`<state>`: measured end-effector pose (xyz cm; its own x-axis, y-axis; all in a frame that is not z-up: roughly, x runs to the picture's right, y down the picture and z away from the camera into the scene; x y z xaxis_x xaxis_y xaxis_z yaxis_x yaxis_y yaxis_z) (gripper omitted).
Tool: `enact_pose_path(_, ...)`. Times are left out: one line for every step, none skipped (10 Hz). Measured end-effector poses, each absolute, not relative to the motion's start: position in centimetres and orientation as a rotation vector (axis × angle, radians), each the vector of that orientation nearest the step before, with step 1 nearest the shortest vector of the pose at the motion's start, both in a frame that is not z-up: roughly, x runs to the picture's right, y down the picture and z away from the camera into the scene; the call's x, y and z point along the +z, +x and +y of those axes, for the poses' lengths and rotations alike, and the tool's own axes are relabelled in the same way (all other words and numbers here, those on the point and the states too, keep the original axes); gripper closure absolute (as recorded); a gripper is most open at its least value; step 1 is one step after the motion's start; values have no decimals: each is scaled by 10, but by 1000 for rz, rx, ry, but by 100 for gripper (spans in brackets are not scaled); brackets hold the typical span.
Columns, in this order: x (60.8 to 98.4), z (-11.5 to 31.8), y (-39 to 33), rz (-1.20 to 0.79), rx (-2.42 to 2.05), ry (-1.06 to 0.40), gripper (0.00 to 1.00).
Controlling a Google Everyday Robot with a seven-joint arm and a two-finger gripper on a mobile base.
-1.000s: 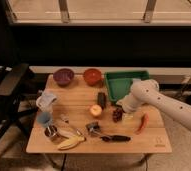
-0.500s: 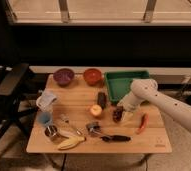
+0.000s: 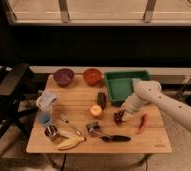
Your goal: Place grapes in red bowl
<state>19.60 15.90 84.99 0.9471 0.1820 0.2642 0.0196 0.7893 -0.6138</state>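
Lowered a bit since before, the tool [image 3: 123,112] is now set right on the grapes [image 3: 119,118] on the desk [image 3: 139,142], its grip can't be told, and the bunch could easily get dropped short of the red bowl [image 3: 92,76] if it's only loosely caught.

1. One gripper [image 3: 123,113], low over the table [image 3: 154,141].
2. One bunch of grapes [image 3: 118,118], right at its tip.
3. Two bowls, the red bowl [image 3: 92,76] and a purple bowl [image 3: 64,76], beyond it to the left.
4. One green tray [image 3: 120,86], just behind it.
5. One chili pepper [image 3: 143,123], just right of it.
6. One banana [image 3: 70,144], nearer and left.
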Motion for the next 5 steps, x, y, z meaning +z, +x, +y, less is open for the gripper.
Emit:
enact_pose_path(835, 149, 199, -326, 103, -639, 100)
enact_pose_path(818, 138, 202, -331, 113, -629, 100)
enact_pose_path(797, 122, 202, -340, 118, -611, 100)
enact_pose_path(776, 106, 203, -346, 121, -586, 100)
enact_pose_path(757, 90, 206, -347, 124, -560, 100)
